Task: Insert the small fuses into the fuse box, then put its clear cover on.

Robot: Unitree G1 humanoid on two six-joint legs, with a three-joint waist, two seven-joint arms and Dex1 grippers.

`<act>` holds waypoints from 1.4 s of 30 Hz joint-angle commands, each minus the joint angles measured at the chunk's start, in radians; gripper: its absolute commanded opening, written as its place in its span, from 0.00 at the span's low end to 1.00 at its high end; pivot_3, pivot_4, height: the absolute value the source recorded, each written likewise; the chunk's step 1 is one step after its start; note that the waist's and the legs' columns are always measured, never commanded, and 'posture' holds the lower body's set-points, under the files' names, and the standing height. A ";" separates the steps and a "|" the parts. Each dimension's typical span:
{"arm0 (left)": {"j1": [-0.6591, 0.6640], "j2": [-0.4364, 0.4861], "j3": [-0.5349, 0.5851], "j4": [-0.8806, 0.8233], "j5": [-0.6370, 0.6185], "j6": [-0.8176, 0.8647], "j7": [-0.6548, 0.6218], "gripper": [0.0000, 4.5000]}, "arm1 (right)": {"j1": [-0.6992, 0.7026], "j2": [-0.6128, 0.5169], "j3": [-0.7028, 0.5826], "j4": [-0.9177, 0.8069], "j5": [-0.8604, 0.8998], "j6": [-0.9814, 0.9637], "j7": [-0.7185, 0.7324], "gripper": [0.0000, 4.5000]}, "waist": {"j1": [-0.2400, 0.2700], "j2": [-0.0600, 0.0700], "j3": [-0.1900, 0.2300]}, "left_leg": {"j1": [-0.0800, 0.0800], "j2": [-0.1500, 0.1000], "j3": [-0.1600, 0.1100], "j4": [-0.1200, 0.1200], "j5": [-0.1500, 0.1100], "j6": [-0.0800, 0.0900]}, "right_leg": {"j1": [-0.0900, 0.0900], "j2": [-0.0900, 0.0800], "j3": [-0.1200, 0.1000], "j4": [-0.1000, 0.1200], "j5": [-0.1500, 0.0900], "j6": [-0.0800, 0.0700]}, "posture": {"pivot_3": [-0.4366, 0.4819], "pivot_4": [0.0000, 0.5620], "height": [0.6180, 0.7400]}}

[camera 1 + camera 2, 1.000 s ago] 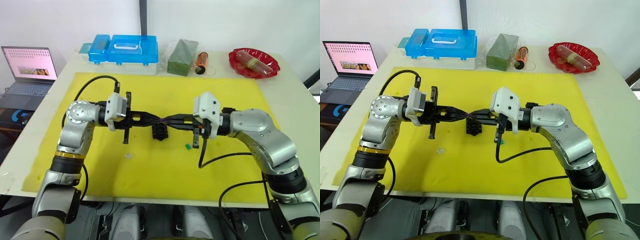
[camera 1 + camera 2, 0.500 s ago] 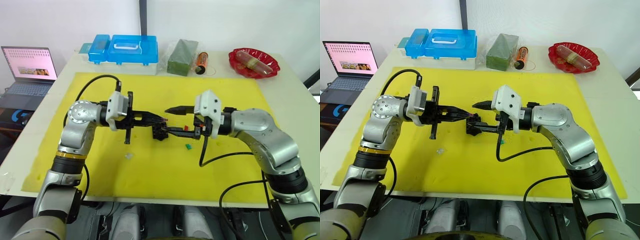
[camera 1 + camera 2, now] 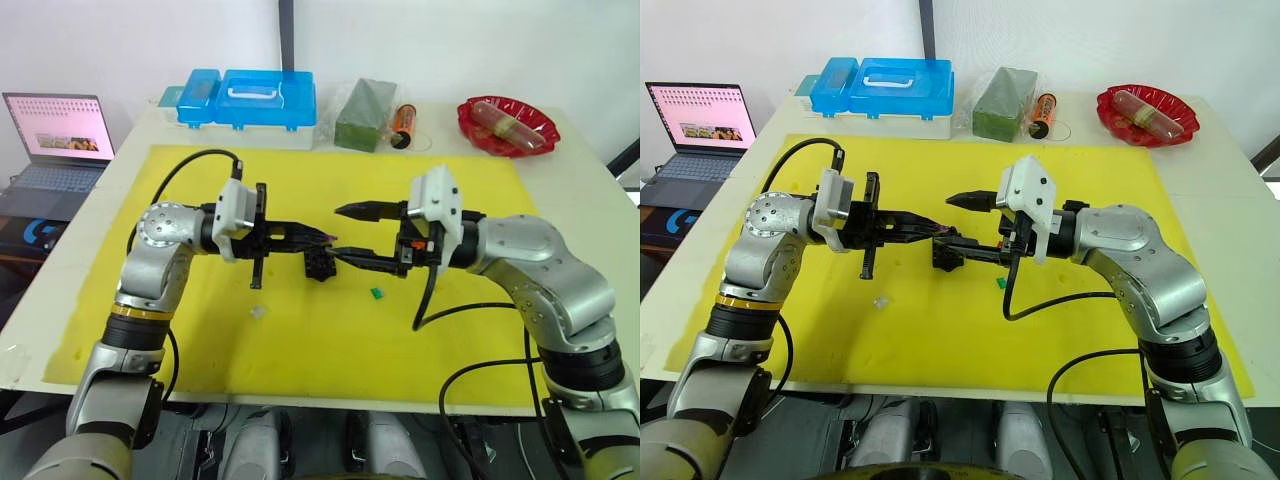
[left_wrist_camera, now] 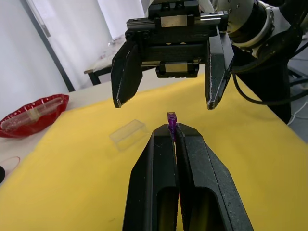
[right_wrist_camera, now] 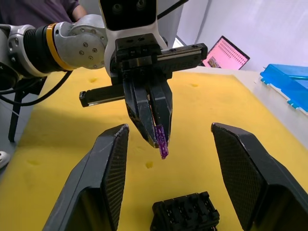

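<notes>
On the yellow mat (image 3: pixel 300 330) covering the worktop (image 3: pixel 590 200), the fuse box (image 3: pixel 319 264) is seen at the centre, below the two grippers. The right gripper (image 5: pixel 168 144) is spread wide and empty just beside it. The left gripper (image 4: pixel 174 132) is clenched on a purplish fuse (image 4: pixel 171 118) held above the block. The clear cover (image 3: pixel 258 312) lies to the right, towards the back, and a green fuse (image 3: pixel 377 292) rests beside the box.

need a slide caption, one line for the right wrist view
Left gripper pinching a small purple plastic fuse above the black slotted fuse box, between the open right gripper's fingers.
</notes>
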 commanded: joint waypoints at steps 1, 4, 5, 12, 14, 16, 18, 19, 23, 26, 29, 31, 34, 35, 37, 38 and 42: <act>0.000 0.005 0.014 -0.043 -0.030 0.017 0.012 0.00 | -0.004 0.002 -0.023 -0.039 0.021 0.002 -0.014 0.65 | 0.000 0.000 0.000 | 0.000 0.000 0.000 0.000 0.000 0.000 | 0.000 0.000 0.000 0.000 0.000 0.000 | 0.48 0.27 1.00; 0.002 0.006 0.014 -0.045 -0.036 0.024 0.010 0.00 | -0.010 0.010 -0.032 -0.037 0.040 0.021 -0.033 0.65 | 0.000 0.000 0.000 | 0.000 0.000 0.000 0.000 0.000 0.000 | 0.000 0.000 0.000 0.000 0.000 0.000 | 0.48 0.27 1.00; 0.002 0.006 0.015 -0.045 -0.037 0.025 0.010 0.00 | -0.012 0.010 -0.034 -0.036 0.044 0.024 -0.036 0.65 | 0.000 0.000 0.000 | 0.000 0.000 0.000 0.000 0.000 0.000 | 0.000 0.000 0.000 0.000 0.000 0.000 | 0.48 0.27 1.00; 0.001 0.003 0.016 -0.041 -0.040 0.025 0.006 0.00 | -0.006 0.011 -0.042 -0.030 0.065 0.037 -0.048 0.31 | 0.000 0.000 0.000 | 0.000 0.000 0.000 0.000 0.000 0.000 | 0.000 0.000 0.000 0.000 0.000 0.000 | 0.48 0.27 1.00; 0.002 0.003 0.015 -0.041 -0.042 0.024 0.006 0.00 | -0.002 0.008 -0.043 -0.031 0.068 0.039 -0.048 0.16 | 0.000 0.000 0.000 | 0.000 0.000 0.000 0.000 0.000 0.000 | 0.000 0.000 0.000 0.000 0.000 0.000 | 0.48 0.27 1.00; 0.003 0.003 0.014 -0.040 -0.044 0.024 0.006 0.00 | 0.000 0.005 -0.044 -0.030 0.071 0.040 -0.047 0.01 | 0.000 0.000 0.000 | 0.000 0.000 0.000 0.000 0.000 0.000 | 0.000 0.000 0.000 0.000 0.000 0.000 | 0.48 0.27 1.00; 0.005 0.004 0.015 -0.041 -0.046 0.026 0.006 0.00 | 0.004 0.005 -0.044 -0.032 0.074 0.040 -0.048 0.01 | 0.000 0.000 0.000 | 0.000 0.000 0.000 0.000 0.000 0.000 | 0.000 0.000 0.000 0.000 0.000 0.000 | 0.48 0.27 1.00; 0.006 0.005 0.015 -0.042 -0.047 0.026 0.006 0.00 | 0.005 0.005 -0.045 -0.034 0.077 0.041 -0.048 0.01 | 0.000 0.000 0.000 | 0.000 0.000 0.000 0.000 0.000 0.000 | 0.000 0.000 0.000 0.000 0.000 0.000 | 0.48 0.27 1.00; 0.010 0.008 0.017 -0.034 -0.045 0.023 0.002 0.00 | 0.011 0.005 -0.057 -0.037 0.095 0.049 -0.051 0.01 | 0.000 0.000 0.000 | 0.000 0.000 0.000 0.000 0.000 0.000 | 0.000 0.000 0.000 0.000 0.000 0.000 | 0.48 0.27 1.00; 0.013 0.011 0.020 -0.033 -0.045 0.022 0.002 0.00 | 0.023 -0.006 -0.072 -0.047 0.113 0.059 -0.050 0.05 | 0.002 0.000 0.000 | 0.000 0.000 0.000 0.000 0.000 0.000 | 0.000 0.000 0.000 0.000 0.000 0.000 | 0.48 0.27 1.00; 0.015 0.011 0.022 -0.035 -0.048 0.024 0.004 0.00 | 0.039 -0.021 -0.075 -0.056 0.110 0.058 -0.045 0.21 | 0.001 0.000 0.000 | 0.000 0.000 0.000 0.000 0.000 0.000 | 0.000 0.000 0.000 0.000 0.000 0.000 | 0.48 0.27 1.00; 0.016 0.008 0.022 -0.038 -0.051 0.027 0.009 0.00 | 0.054 -0.028 -0.072 -0.060 0.106 0.057 -0.045 0.28 | 0.001 0.000 0.000 | 0.000 0.000 0.000 0.000 0.000 0.000 | 0.000 0.000 0.000 0.000 0.000 0.000 | 0.48 0.27 1.00; 0.017 0.007 0.021 -0.042 -0.054 0.031 0.012 0.00 | 0.061 -0.027 -0.072 -0.065 0.109 0.060 -0.050 0.28 | 0.001 0.000 0.000 | 0.000 0.000 0.000 0.000 0.000 0.000 | 0.000 0.000 0.000 0.000 0.000 0.000 | 0.48 0.27 1.00; 0.018 0.007 0.021 -0.043 -0.054 0.031 0.011 0.00 | 0.063 -0.027 -0.071 -0.066 0.108 0.060 -0.051 0.28 | 0.001 0.000 0.000 | 0.000 0.000 0.000 0.000 0.000 0.000 | 0.000 0.000 0.000 0.000 0.000 0.000 | 0.48 0.27 1.00; 0.018 0.007 0.020 -0.045 -0.055 0.032 0.013 0.00 | 0.068 -0.027 -0.069 -0.067 0.107 0.060 -0.051 0.28 | 0.001 0.000 0.000 | 0.000 0.000 0.000 0.000 0.000 0.000 | 0.000 0.000 0.000 0.000 0.000 0.000 | 0.48 0.27 1.00; 0.017 0.007 0.020 -0.044 -0.055 0.033 0.012 0.00 | 0.070 -0.028 -0.068 -0.067 0.106 0.058 -0.049 0.28 | 0.001 0.000 0.000 | 0.000 0.000 0.000 0.000 0.000 0.000 | 0.000 0.000 0.000 0.000 0.000 0.000 | 0.48 0.27 1.00; 0.015 0.007 0.018 -0.043 -0.055 0.033 0.011 0.00 | 0.073 -0.026 -0.064 -0.066 0.102 0.053 -0.047 0.28 | 0.001 0.000 0.000 | 0.000 0.000 0.000 0.000 0.000 0.000 | 0.000 0.000 0.000 0.000 0.000 0.000 | 0.48 0.27 1.00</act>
